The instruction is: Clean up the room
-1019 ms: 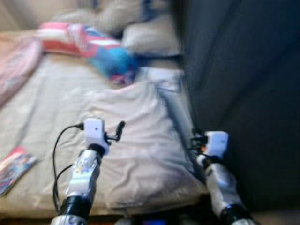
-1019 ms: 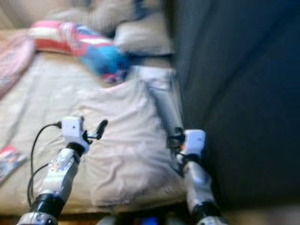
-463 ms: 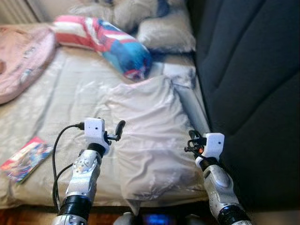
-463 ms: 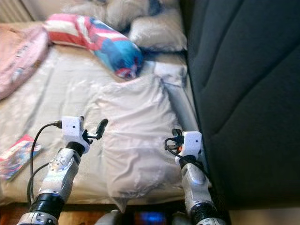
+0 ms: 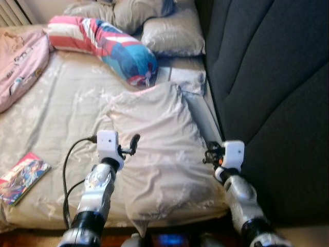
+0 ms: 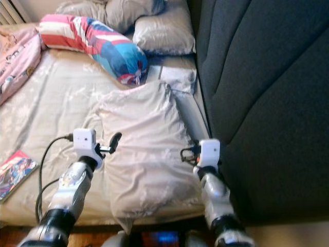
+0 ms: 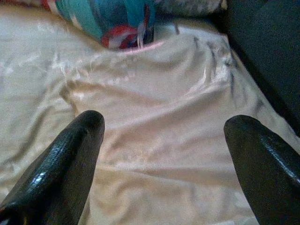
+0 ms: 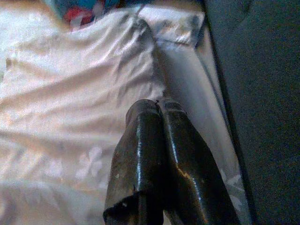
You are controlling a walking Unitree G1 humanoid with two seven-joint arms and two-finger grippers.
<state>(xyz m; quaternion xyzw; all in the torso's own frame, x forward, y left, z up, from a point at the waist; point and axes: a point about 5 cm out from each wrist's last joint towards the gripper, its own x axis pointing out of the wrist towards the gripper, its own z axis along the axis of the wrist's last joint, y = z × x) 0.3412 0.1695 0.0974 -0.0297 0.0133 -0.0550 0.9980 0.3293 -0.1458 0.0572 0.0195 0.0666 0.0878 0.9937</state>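
Pillow (image 5: 162, 149) — the big pale one — lies crumpled across the near side of the bed (image 5: 61, 118), its long edge close to the dark padded headboard (image 5: 267, 92) on my right, and it is the thing I judge needs straightening first. My left gripper (image 5: 132, 142) hovers just over the pillow's left edge with its fingers (image 7: 70, 159) spread wide; in the left wrist view the cloth fills the gap between them, so I am lined up but not yet touching. My right gripper (image 8: 157, 154) sits at the pillow's right edge, next to the headboard, fingers pressed together and holding nothing.

To do this well, I would lower the left fingers onto a fold near the corner rather than the flat middle — slack cloth pinches, a taut face slips. The right fingers need to part before they can take the opposite edge, and there is little room beside the headboard, so I would approach from above. With both edges held, I would lift evenly and carry the pillow toward the other grey pillows (image 5: 172, 33) at the head of the bed, keeping clear of the striped bolster (image 5: 103, 46). The magazine (image 5: 23, 175) and pink blanket (image 5: 20, 62) can wait.
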